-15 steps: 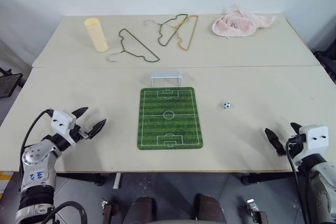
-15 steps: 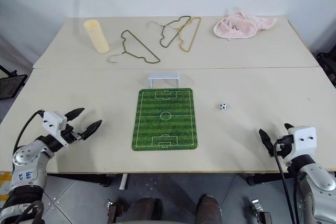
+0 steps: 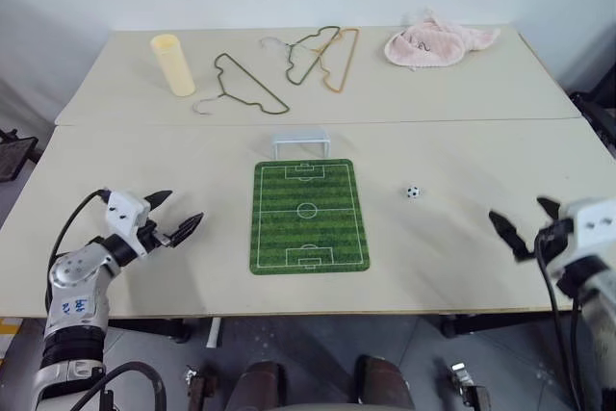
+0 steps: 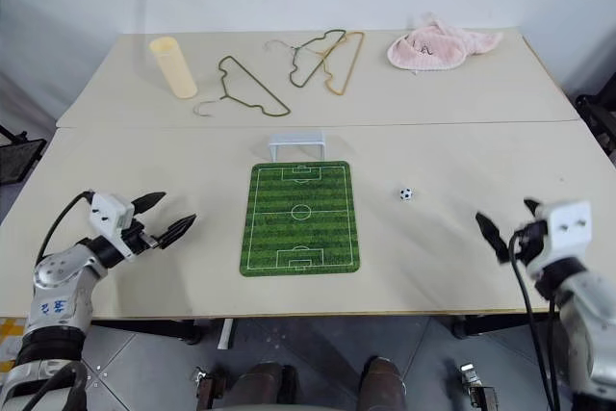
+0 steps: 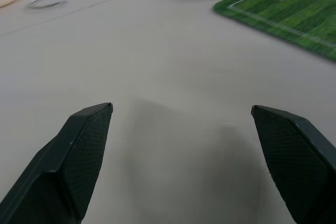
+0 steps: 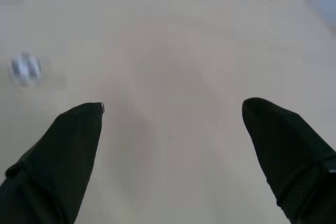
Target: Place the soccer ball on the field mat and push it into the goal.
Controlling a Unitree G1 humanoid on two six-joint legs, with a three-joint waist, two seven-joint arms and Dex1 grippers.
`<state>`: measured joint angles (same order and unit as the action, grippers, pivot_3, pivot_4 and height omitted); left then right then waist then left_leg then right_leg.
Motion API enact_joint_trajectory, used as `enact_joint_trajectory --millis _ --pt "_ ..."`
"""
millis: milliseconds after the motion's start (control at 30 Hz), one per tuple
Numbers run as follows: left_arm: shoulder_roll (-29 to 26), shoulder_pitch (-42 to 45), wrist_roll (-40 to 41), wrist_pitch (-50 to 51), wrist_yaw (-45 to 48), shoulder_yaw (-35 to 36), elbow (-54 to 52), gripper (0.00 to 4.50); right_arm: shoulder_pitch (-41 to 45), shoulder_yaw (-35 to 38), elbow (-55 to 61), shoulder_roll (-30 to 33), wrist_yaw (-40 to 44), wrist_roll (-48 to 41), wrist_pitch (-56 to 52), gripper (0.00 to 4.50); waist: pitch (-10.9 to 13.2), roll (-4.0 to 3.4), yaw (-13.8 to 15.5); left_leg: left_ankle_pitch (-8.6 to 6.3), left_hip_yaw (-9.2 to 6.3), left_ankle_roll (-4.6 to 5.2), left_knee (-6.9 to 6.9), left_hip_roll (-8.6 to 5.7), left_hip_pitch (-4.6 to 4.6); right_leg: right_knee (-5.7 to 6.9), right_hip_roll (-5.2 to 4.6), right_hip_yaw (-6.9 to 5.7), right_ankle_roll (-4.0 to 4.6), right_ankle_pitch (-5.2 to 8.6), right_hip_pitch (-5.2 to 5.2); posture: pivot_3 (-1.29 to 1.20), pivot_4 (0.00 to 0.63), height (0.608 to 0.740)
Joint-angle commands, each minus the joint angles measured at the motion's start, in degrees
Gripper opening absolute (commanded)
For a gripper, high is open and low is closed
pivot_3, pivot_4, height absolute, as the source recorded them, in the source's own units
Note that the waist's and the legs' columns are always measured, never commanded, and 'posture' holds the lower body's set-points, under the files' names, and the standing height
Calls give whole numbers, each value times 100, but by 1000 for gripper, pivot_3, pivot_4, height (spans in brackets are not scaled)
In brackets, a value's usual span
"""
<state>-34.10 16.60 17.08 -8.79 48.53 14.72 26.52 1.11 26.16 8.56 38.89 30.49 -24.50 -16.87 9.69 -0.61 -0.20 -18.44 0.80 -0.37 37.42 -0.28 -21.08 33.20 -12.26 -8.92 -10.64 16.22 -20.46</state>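
Beige table [image 3: 462, 267] bearing the green field mat [image 3: 309, 216] at centre. Left gripper [image 3: 174, 218], fingers spread and empty, well left of the mat; right gripper [image 3: 527, 226], fingers spread and empty, well right of it. White goal [image 3: 300, 144] touching the mat's far edge. Soccer ball [image 3: 413, 192] on bare table just right of the mat, between mat and right gripper.

Cream cylinder [image 3: 172, 64], three wire hangers [image 3: 289, 68], pink cloth [image 3: 438, 43], beige tables [image 3: 144, 161]
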Motion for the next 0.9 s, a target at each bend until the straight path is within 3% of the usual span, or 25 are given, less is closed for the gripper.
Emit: enact_joint_trajectory --millis 33,233,467,767,900 --pt "11 178 321 -75 463 0 -203 4500 451 -422 128 274 312 -274 -786 4443 2 4 4 0 0 0 1 1 -1 1 0 0 0 0 -2 0 150 740" --pt "-25 177 424 -36 904 -67 -367 4500 1468 -1445 -588 273 1021 -82 -1041 4443 9 15 4 0 1 1 3 -1 -11 -2 2 -2 1 0 -5 0 150 740" --pt "-81 2 564 52 1033 28 -715 4500 2877 -2437 -2444 -140 1494 714 -290 4443 18 31 -22 0 1 1 7 -1 -13 -2 2 -2 1 -1 -8 0 150 740" --pt "-124 -477 676 178 893 199 -1204 4500 3044 -2670 -3254 -310 1826 1147 157 4443 20 34 -35 -1 -2 0 6 0 -17 -2 1 -11 1 -1 -10 0 150 740" --pt "-103 -494 675 213 808 211 -1274 4500 2855 -2608 -2983 -303 1895 1131 58 3497 20 34 -35 -1 -1 -1 16 1 -15 3 1 -9 1 -1 -6 0 150 740"
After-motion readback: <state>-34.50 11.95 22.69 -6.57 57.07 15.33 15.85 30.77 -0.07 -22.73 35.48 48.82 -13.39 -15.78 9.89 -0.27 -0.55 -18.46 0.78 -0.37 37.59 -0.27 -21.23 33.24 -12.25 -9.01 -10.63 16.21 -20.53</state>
